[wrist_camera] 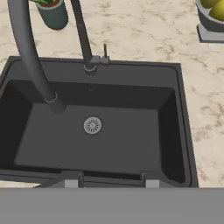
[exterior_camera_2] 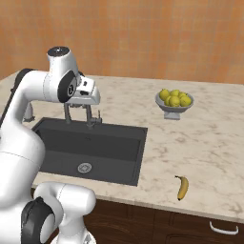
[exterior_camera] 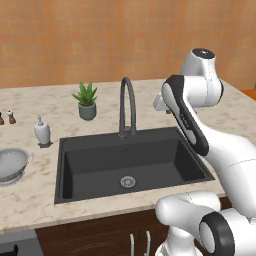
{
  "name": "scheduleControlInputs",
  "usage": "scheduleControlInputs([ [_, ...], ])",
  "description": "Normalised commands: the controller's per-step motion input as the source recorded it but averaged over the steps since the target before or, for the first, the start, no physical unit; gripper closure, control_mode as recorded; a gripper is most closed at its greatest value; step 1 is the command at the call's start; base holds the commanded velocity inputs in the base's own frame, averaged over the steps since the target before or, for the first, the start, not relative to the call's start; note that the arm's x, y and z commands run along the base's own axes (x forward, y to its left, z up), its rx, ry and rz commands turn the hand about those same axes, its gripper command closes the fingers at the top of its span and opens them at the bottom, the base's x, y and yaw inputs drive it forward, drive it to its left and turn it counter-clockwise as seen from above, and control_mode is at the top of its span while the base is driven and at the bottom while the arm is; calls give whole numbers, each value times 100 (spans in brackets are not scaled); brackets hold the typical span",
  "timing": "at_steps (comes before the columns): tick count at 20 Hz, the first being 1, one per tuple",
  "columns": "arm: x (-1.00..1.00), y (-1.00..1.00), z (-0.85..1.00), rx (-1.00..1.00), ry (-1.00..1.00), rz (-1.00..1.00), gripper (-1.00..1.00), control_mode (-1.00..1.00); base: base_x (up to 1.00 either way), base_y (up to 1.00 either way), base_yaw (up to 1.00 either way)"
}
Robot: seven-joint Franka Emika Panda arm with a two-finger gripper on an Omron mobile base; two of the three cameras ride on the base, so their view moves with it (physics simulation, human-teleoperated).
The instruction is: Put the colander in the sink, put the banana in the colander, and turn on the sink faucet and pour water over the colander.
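Observation:
The silvery colander (exterior_camera: 11, 164) sits on the counter left of the sink (exterior_camera: 90, 172), far from my hand. The yellow banana (exterior_camera_2: 182, 187) lies on the counter right of the sink (exterior_camera_2: 124, 157), near the front edge. The dark gooseneck faucet (exterior_camera: 127, 105) rises behind the basin, its spout (wrist_camera: 30, 52) close on the left of the hand view. My gripper (wrist_camera: 111, 183) hovers above the sink (wrist_camera: 131, 144), near the faucet, looking down at the drain. It is open, with nothing between its fingertips (wrist_camera: 71, 183). In the right base view the gripper (exterior_camera_2: 82, 102) is over the basin's back edge.
A grey footed bowl of yellow-green fruits (exterior_camera_2: 174, 102) stands on the counter at the back right. A potted plant (exterior_camera: 86, 101), a white soap dispenser (exterior_camera: 42, 131) and small shakers (exterior_camera: 11, 117) stand behind and left of the sink.

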Motion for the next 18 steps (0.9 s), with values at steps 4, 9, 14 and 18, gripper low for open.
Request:
scheduleControlInputs([
  [4,-4,25,0,0,0,0,-100,-100,0,0,0],
  [9,-13,72,0,0,0,0,-100,-100,0,0,0],
  [14,-15,85,0,0,1,0,-100,-100,0,0,0],
  [18,-8,89,-4,0,3,0,-100,-100,0,0,0],
])
